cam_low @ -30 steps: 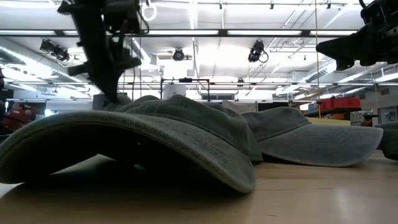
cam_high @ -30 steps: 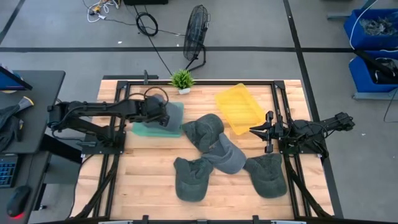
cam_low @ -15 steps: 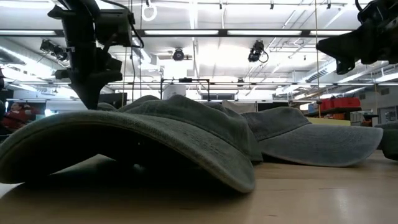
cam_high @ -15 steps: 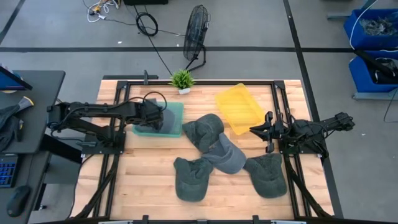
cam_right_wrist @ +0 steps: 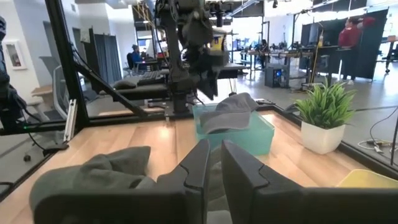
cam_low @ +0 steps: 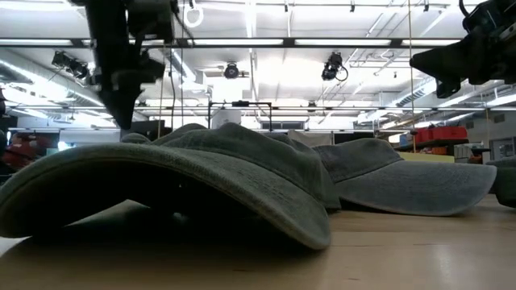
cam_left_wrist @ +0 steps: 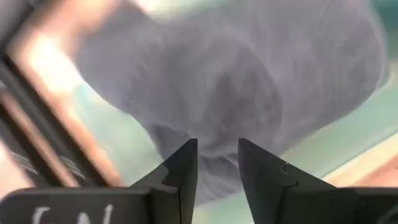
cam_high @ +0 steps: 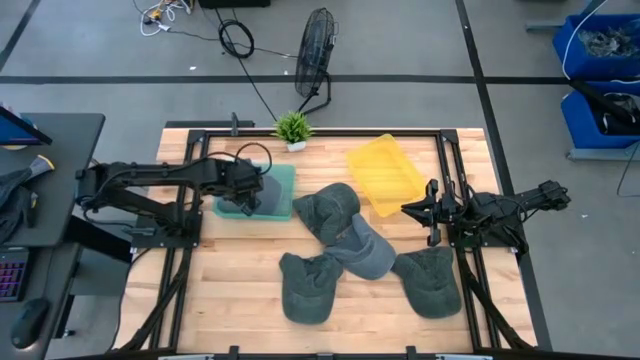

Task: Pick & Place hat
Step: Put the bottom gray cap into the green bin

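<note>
A grey hat (cam_high: 277, 190) (cam_right_wrist: 230, 107) lies in the teal bin (cam_high: 230, 206) at the table's far left, its brim resting over the bin's rim. My left gripper (cam_high: 254, 192) (cam_left_wrist: 217, 149) stands open just above this hat, fingers pointing down at its crown (cam_left_wrist: 249, 93); nothing shows between them. Several more grey hats (cam_high: 330, 210) (cam_high: 362, 250) (cam_high: 430, 282) lie in a loose heap on the table's middle. My right gripper (cam_high: 408, 208) (cam_right_wrist: 216, 149) waits at the right side above the table, fingers a little apart and bare.
A yellow bin (cam_high: 385, 175) sits at the far right of the middle. A small potted plant (cam_high: 292, 127) stands at the far edge. In the low view the nearest hat (cam_low: 185, 177) fills the foreground. Bare wood lies along the near edge.
My left gripper has drawn back a little toward the table's left edge over the teal bin and risen slightly. The grey hat, let go by my left gripper, now lies in the bin.
</note>
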Available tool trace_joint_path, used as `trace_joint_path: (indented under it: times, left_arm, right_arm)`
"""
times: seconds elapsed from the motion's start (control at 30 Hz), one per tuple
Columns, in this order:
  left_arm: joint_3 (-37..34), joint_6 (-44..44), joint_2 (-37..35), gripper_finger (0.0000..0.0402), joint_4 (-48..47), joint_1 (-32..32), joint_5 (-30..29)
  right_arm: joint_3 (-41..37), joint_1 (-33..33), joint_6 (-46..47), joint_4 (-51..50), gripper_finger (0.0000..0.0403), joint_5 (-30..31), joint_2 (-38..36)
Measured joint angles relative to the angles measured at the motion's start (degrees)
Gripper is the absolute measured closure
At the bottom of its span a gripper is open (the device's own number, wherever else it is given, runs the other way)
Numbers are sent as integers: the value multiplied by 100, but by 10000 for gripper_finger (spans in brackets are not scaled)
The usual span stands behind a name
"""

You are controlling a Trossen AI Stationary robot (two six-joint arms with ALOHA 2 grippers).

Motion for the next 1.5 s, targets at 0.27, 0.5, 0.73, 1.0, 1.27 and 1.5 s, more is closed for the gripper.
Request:
trace_joint_path:
  times: [0.27,0.5,0.73,1.0,1.27,1.5]
  left_arm:
    - [445,1033,2,325,179,251,-1870]
    - [-54,1475,53,395,1006,1274,-1837]
    - [-596,1957,205,398,1872,2102,-1520]
    - [-673,2067,231,398,1774,2086,409]
    - [-694,1916,584,399,1080,1785,684]
    - [-685,2067,925,399,1134,1778,135]
  right_arm:
    - [1,0,-250,33,357,359,1]
    - [0,-2,-254,33,357,671,0]
    - [0,-2,-256,31,357,664,2]
    - [1,-2,-258,24,357,647,2]
    - [0,-2,-258,22,357,647,2]
    - [2,-2,52,8,357,376,2]
